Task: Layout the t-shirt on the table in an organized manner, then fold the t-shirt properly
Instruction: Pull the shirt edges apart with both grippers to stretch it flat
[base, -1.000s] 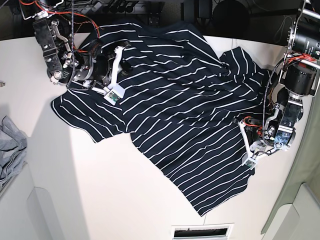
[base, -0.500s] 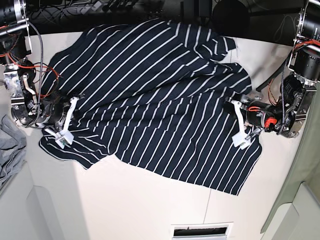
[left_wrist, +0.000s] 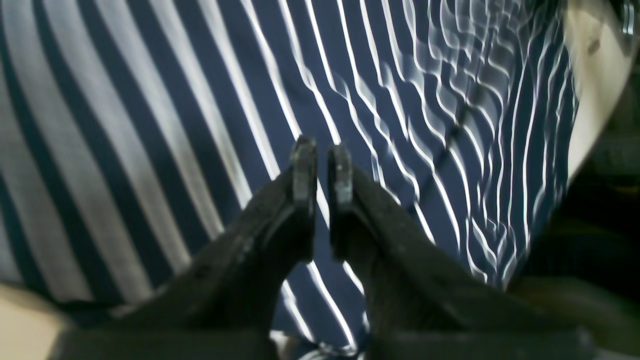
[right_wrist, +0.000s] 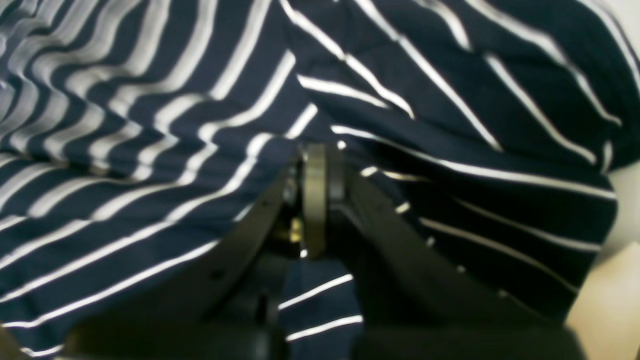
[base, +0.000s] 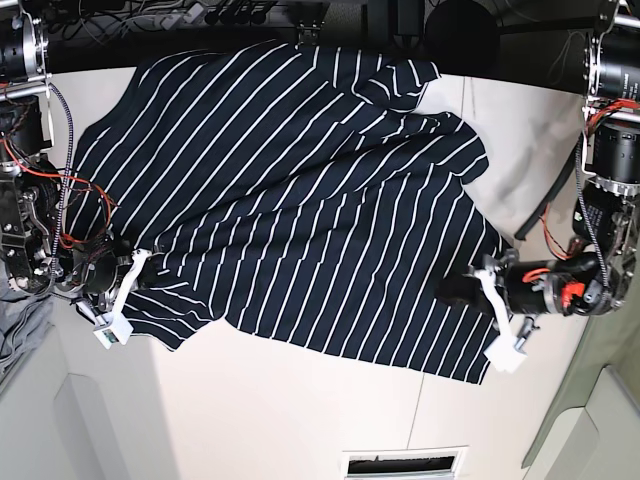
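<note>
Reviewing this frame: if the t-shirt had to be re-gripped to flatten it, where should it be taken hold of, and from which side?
Probably at the free edges. The t-shirt lies spread on the table, bunched near its far folds, so its outer corners offer thin edges to pinch. The right gripper and left gripper sit at opposite lower corners; coming in from the sides, low along the tabletop, suits best.

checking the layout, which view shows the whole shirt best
The base view: the whole shirt spread across the table, both sleeves and edges visible. Both wrist views show mostly striped cloth close behind a pincer.
</note>
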